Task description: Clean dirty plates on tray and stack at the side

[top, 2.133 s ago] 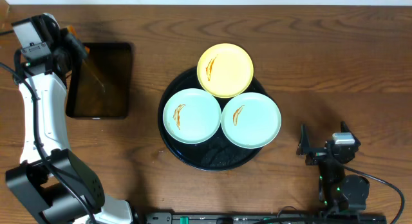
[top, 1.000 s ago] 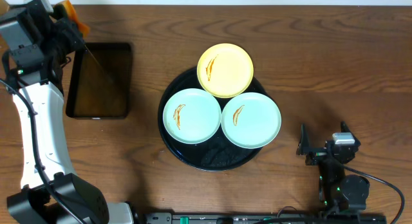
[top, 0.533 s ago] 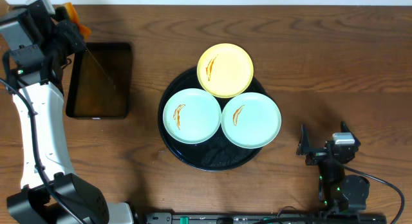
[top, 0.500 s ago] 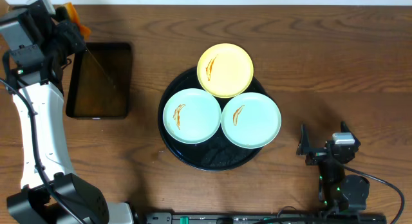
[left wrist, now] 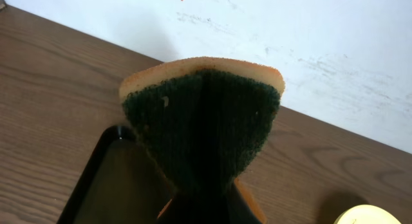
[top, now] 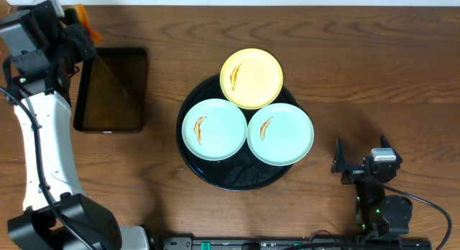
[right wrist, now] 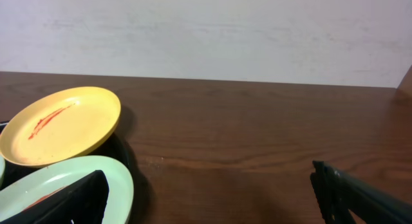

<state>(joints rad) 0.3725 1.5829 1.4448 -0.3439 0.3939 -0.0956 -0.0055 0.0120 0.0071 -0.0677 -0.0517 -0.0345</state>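
Three dirty plates sit on the round black tray (top: 237,179): a yellow plate (top: 251,77) at the back overhanging the rim, a mint plate (top: 214,128) on the left and another mint plate (top: 280,133) on the right, each with an orange-brown smear. My left gripper (top: 79,31) hangs at the far left, shut on a sponge (left wrist: 203,121), orange with a dark green scouring face folded between the jaws. My right gripper (top: 361,158) rests open near the front right, nothing between its fingers (right wrist: 84,195). The right wrist view shows the yellow plate (right wrist: 61,124) and a mint plate (right wrist: 64,179).
A smaller rectangular black tray (top: 111,90) with a brownish inside lies at the left, just below the sponge; its corner shows in the left wrist view (left wrist: 96,185). A white wall runs along the table's far edge. Bare wood lies to the right of the round tray.
Over two seconds my left gripper has lifted the sponge up and back from the rectangular tray, then held nearly still. The right arm and the plates have not moved.
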